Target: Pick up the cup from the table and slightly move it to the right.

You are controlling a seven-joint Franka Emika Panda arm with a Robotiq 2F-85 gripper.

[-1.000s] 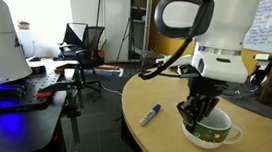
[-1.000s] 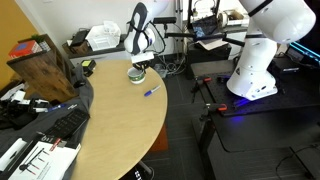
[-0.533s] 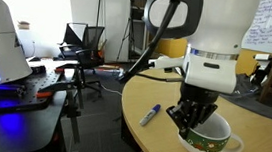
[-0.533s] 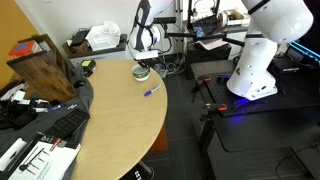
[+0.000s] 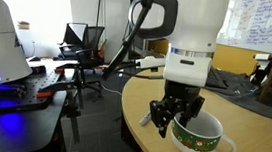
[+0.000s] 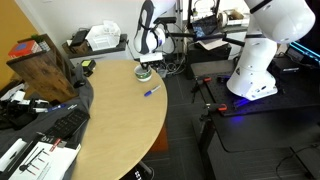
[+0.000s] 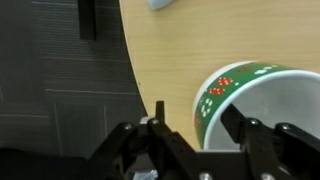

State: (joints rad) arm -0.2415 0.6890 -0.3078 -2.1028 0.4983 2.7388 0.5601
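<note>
The light wooden table (image 5: 270, 127) carries the cup (image 5: 202, 139) near its rounded edge, under the white arm (image 5: 193, 31). The gripper (image 5: 177, 118) meets the cup's rim on the side away from the handle. In the wrist view one finger (image 7: 155, 150) stands outside the green-banded wall and the other inside the bowl, the two opening around that wall, though the contact is cut off at the frame's bottom. Whether the base is clear of the table I cannot tell. The blue marker (image 6: 151, 90) lies near the cup.
</note>
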